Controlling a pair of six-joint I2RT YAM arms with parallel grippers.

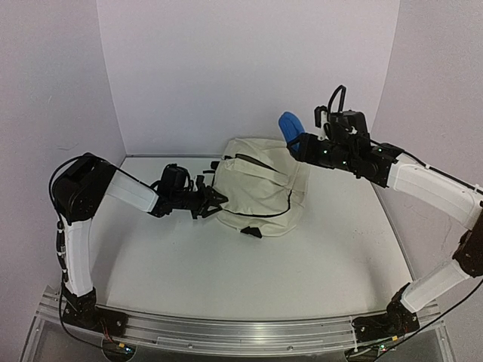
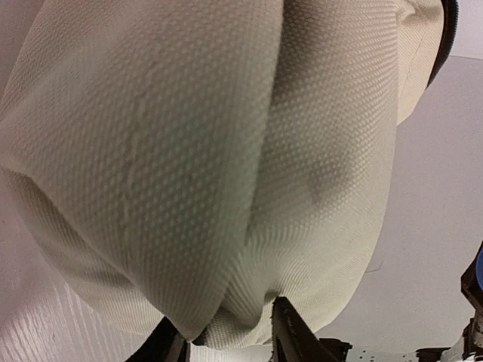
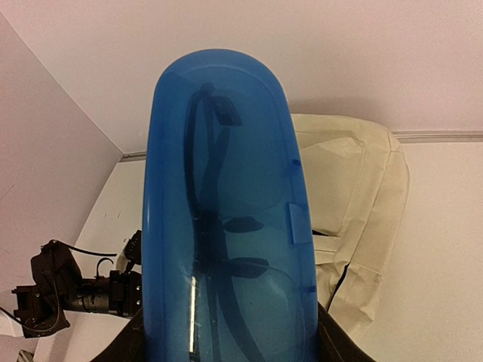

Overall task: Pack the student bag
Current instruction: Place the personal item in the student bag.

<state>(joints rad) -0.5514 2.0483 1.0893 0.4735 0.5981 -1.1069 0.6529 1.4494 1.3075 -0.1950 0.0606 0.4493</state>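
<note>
While the left jaws pinch a fold of the student bag [image 1: 260, 188], the right jaws clamp a blue case [image 1: 290, 126] lengthwise. The bag lies below, beyond them.

The student bag [image 2: 189, 151] folds between the end effector [image 2: 226, 343] fingers [image 2: 293, 338].

There is one big cream cloth backpack [image 1: 256, 188]. There is one blue see-through plastic case [image 3: 226, 211]. There are two black-and-white robot arms: a left arm [image 1: 132, 192] and a right arm [image 1: 430, 185].
</note>
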